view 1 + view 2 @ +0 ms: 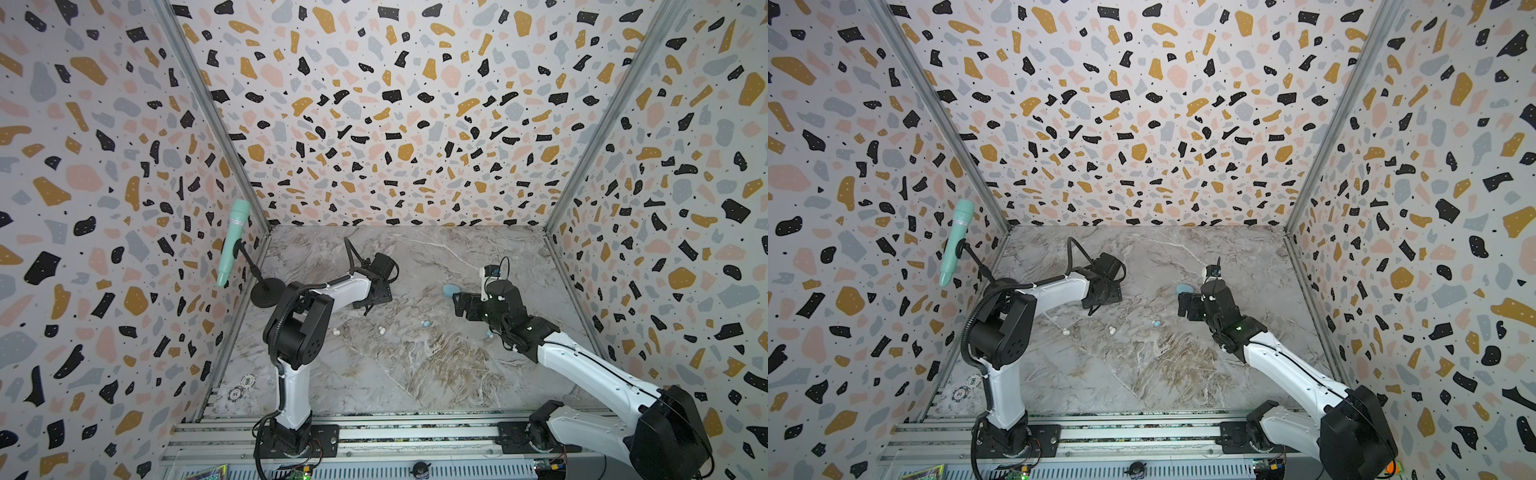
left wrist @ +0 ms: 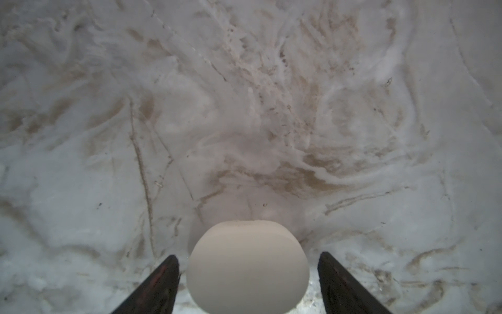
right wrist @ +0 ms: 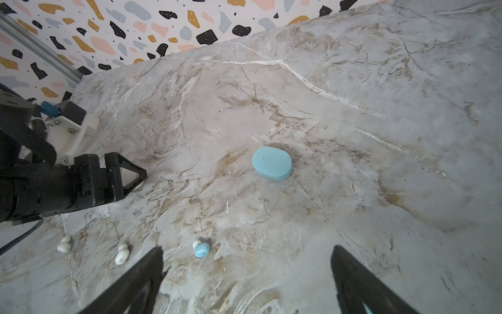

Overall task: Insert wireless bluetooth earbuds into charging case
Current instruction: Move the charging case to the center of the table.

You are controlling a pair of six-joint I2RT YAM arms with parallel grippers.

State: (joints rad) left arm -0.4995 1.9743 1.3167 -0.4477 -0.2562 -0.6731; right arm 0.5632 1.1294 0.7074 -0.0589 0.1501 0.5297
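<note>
A white pill-shaped charging case point(image 2: 247, 269) lies on the marble table between the fingers point(image 2: 163, 285) of my left gripper point(image 2: 248, 258). The gripper is open, with a thin gap on each side of the case. In both top views this gripper point(image 1: 374, 301) points down and hides the case. A light blue case point(image 3: 271, 163) lies shut ahead of my right gripper point(image 3: 248, 248), which hovers open and empty. Two white earbuds point(image 3: 122, 254) point(image 3: 64, 243) and a blue earbud point(image 3: 202, 249) lie loose between the arms. Another blue earbud point(image 1: 489, 333) lies beside the right arm.
A mint toy microphone point(image 1: 232, 245) on a black stand point(image 1: 268, 293) sits at the left wall. Two poker chips point(image 1: 248, 380) lie near the front left corner. Patterned walls close three sides, and a metal rail point(image 1: 415, 432) carrying both arm bases runs along the front.
</note>
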